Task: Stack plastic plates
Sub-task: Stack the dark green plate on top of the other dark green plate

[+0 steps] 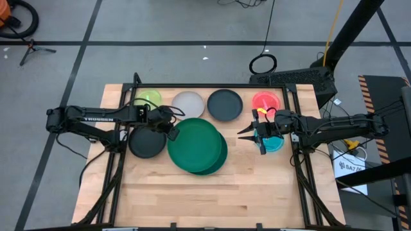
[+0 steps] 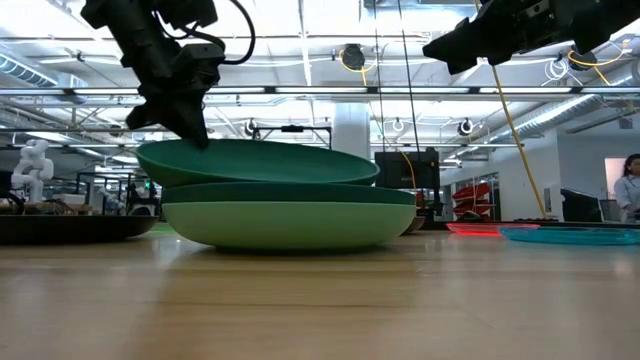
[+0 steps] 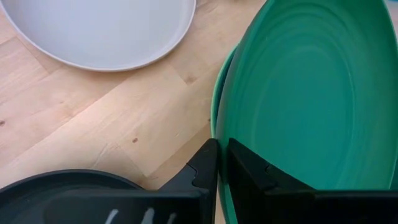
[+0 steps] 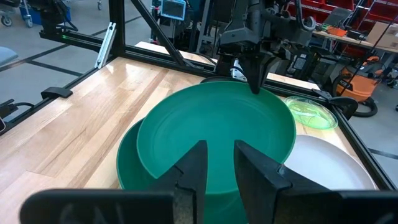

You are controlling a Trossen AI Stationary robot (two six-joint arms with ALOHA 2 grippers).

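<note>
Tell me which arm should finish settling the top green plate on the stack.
Left. Its gripper is shut on the top green plate's rim, which sits tilted on the stack. The right gripper hovers beside, holding nothing.

Robotics lab, ceiling pipes (image 2: pixel 320 92), workbenches, red parts bins (image 4: pixel 323 12)

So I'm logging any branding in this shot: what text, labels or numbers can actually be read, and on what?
"TROSSEN": white letters along the left arm, seen in the high view, small but legible.
Printed sheet on the floor to the right of the table: dark lettering, too small to read.
The top dark green plate, pinched at its rim by the left gripper, and the other plates: no markings visible.
</note>
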